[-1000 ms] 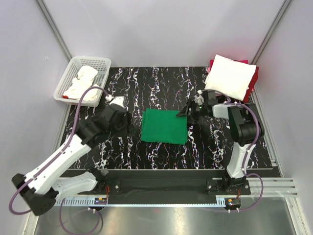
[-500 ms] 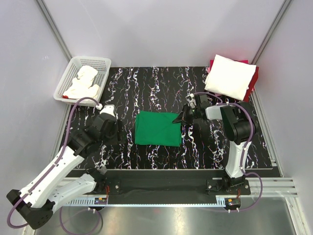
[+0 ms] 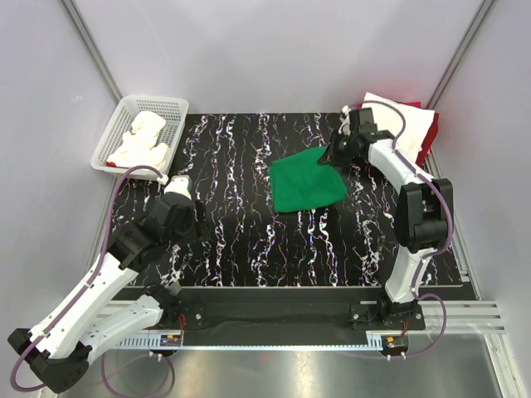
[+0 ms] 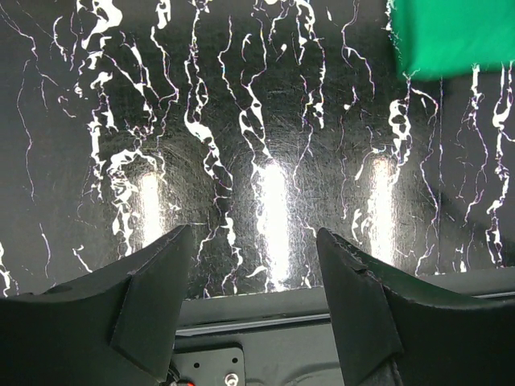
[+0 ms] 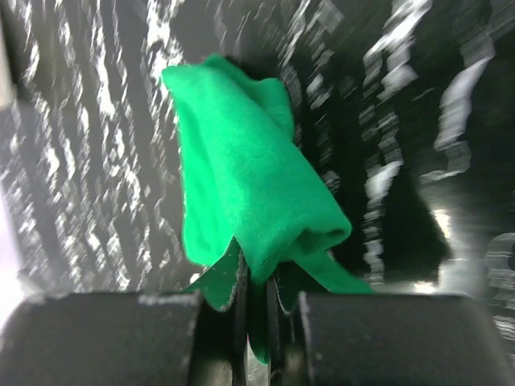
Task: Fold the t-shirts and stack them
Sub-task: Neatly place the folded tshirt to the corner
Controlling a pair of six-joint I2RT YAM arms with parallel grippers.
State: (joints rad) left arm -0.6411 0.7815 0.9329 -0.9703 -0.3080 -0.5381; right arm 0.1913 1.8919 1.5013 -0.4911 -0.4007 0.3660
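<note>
Green shirt pinched in my right claw, close to the stack.

My right claw (image 3: pixel 336 154) is clamped tight on a bunched edge of the folded green shirt (image 3: pixel 305 184). The rest trails over the table (image 3: pixel 249 249), just left of the white shirt (image 3: pixel 397 124) lying on the red shirt (image 3: pixel 430 143) at the far right corner. The cloth is soft, light and limp, so I expect one pinch to let the fold slump; gripping across the doubled edge should hold better. My left claw (image 4: pixel 253 237) hangs wide open, empty.

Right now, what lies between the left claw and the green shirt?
Only bare marbled tabletop lies between the open left gripper and the green t-shirt; the left wrist and top views show it.
</note>
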